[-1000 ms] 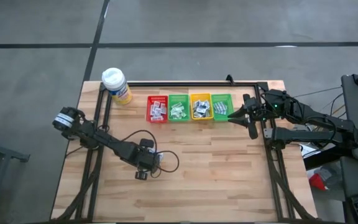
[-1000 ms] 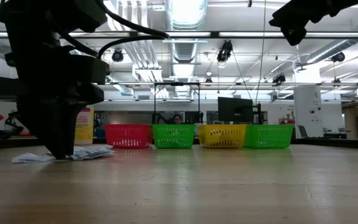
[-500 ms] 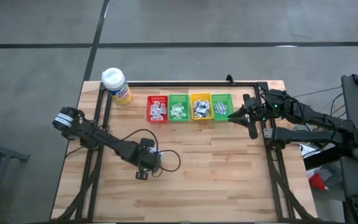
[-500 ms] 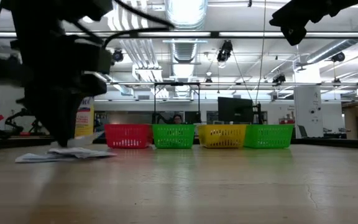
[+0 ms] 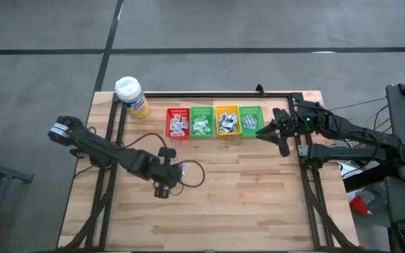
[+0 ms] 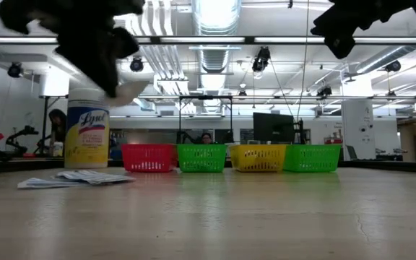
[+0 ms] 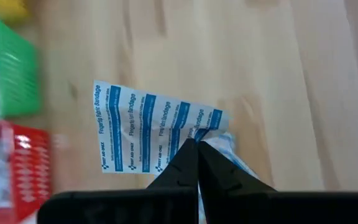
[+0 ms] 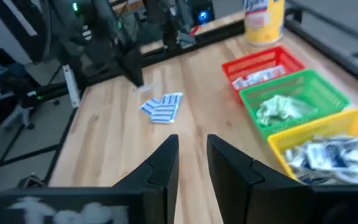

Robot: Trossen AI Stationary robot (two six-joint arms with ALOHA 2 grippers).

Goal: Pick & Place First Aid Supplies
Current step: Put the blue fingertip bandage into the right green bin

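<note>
My left gripper [image 7: 197, 144] is shut on one first aid supply, a white packet [image 7: 148, 130] with blue stripes, and stands high over the left middle of the table [image 5: 162, 184]. In the low view that packet [image 6: 132, 90] shows just under the raised fingers. Other packets [image 6: 74, 178] lie flat on the wood below it; the right wrist view also shows them [image 8: 163, 107]. My right gripper [image 8: 191, 149] is open with nothing between its fingers, and hovers by the right-hand green bin [image 5: 251, 119]. My left gripper pinches the striped packet between its two fingers at one edge, near a corner [image 7: 194, 132]. The fingers slant down from above. The packet is lifted clear of the table and sticks out sideways from the fingertips, nearly flat.
A red bin [image 5: 178, 123], a green bin [image 5: 202, 121], a yellow bin [image 5: 226, 120] and a second green bin stand in a row at the far middle, all holding packets. A yellow bottle with a white cap [image 5: 132, 97] stands at the far left. Bare wood spans the near half.
My left gripper has gone up from the pile of packets on the table, taking one packet with it. That packet is now lifted clear, while the other packets have stayed flat on the wood.
</note>
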